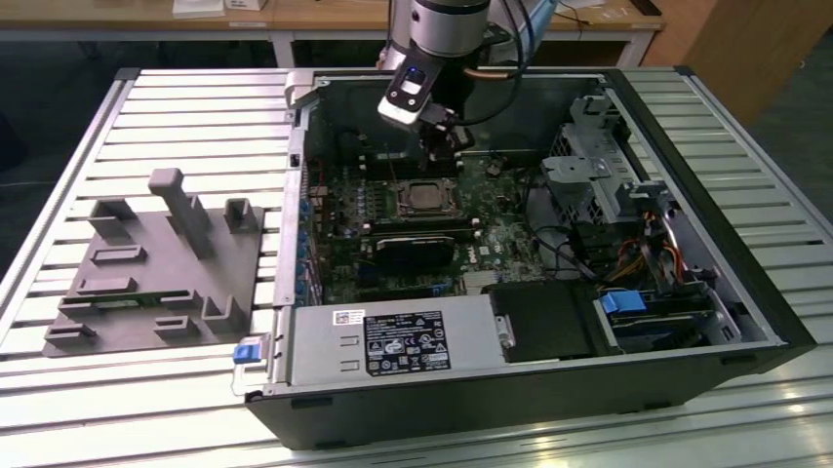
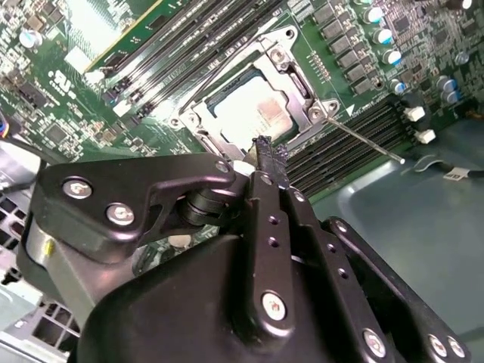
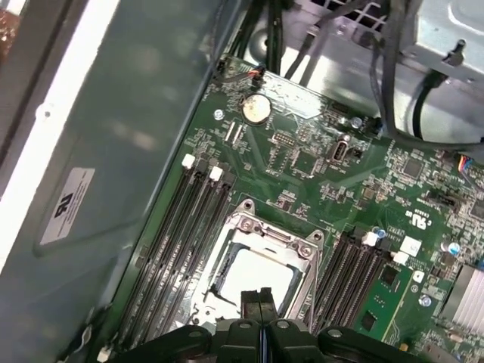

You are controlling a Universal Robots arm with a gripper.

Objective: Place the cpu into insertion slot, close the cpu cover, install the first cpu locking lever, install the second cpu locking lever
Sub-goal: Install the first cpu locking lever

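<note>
The computer case (image 1: 733, 244) lies open on the slatted metal surface (image 1: 195, 127). A grey moulded fixture (image 1: 156, 263) rests on the surface at the exterior view's left, well apart from the case opening.

The arm reaches down into the far part of the case. The claw (image 1: 443, 161) hangs just above the far edge of the insertion slot (image 2: 297, 79). In both wrist views its two fingers (image 3: 255, 302) are pressed together, with nothing held between them. Whether the fingertips (image 2: 270, 160) touch the socket hardware cannot be determined.

The cpu (image 2: 261, 110) sits flat inside the insertion slot, silver face up, near the middle of the green circuit board (image 3: 302, 159). The cpu cover (image 3: 272, 236) lies down over the cpu, with the chip face showing through its window.

In the second wrist view, a thin metal locking lever (image 2: 367, 142) runs out from one corner of the socket, across the adjacent memory slots (image 3: 185, 242). Rows of memory slots flank the socket on two opposite sides.
</note>
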